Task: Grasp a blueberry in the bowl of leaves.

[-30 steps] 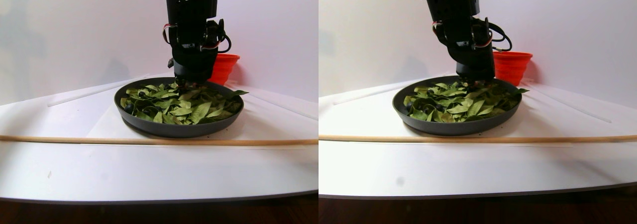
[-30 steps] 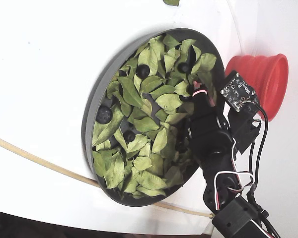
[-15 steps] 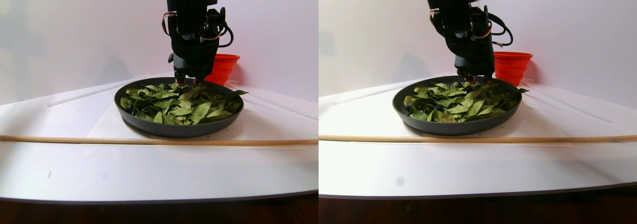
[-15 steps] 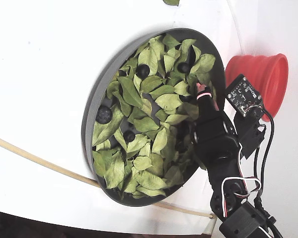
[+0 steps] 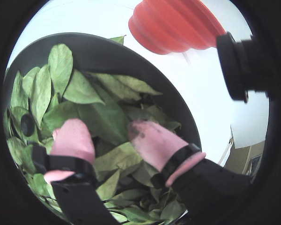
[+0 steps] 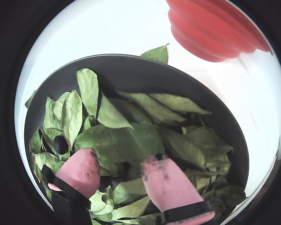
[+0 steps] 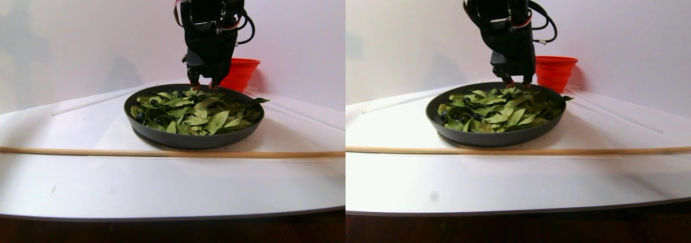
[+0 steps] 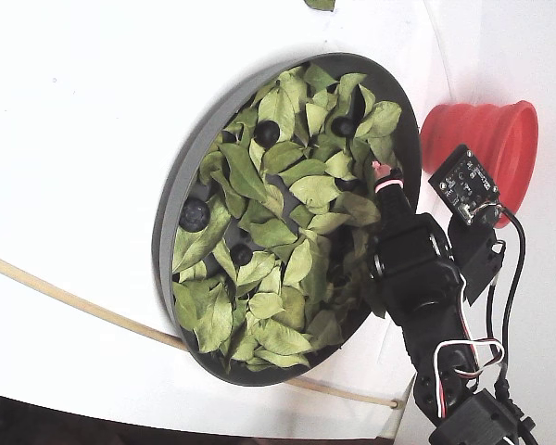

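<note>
The dark-grey bowl (image 8: 167,232) holds many light-green leaves (image 8: 306,190) with several dark blueberries among them, such as one (image 8: 267,132) near the far rim and one (image 8: 194,214) at the left. My gripper (image 8: 385,178) hangs over the leaves at the bowl's edge nearest the red cup. In both wrist views the gripper (image 5: 107,136) (image 6: 122,168) is open, with its pink fingertips (image 5: 72,138) just above the leaves (image 5: 105,117) and nothing between them. One blueberry (image 5: 27,124) (image 6: 61,144) lies left of the left fingertip, on top of the leaves.
A red ribbed cup (image 8: 477,130) (image 5: 173,23) stands just beyond the bowl, close to the arm. A thin wooden stick (image 7: 162,153) lies across the table in front of the bowl (image 7: 189,140). A stray leaf (image 6: 157,53) lies outside the rim.
</note>
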Tool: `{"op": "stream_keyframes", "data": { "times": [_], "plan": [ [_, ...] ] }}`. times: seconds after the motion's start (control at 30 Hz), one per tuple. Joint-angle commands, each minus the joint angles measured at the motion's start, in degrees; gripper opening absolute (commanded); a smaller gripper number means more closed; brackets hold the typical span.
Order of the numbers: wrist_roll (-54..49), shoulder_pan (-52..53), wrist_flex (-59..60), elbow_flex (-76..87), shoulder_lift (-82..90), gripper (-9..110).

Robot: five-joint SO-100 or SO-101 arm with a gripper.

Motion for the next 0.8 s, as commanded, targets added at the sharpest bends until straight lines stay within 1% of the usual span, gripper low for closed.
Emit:
{"op": "stream_keyframes", "data": {
  "times": [0.0,0.23,0.77],
  "plan": [
    [1.1,-0.4,0.8,0.0,8.2,17],
    [3.0,-1.5,3.0,1.2,8.8,18],
    [5.1,-2.5,2.5,0.7,6.4,19]
  ]
}}
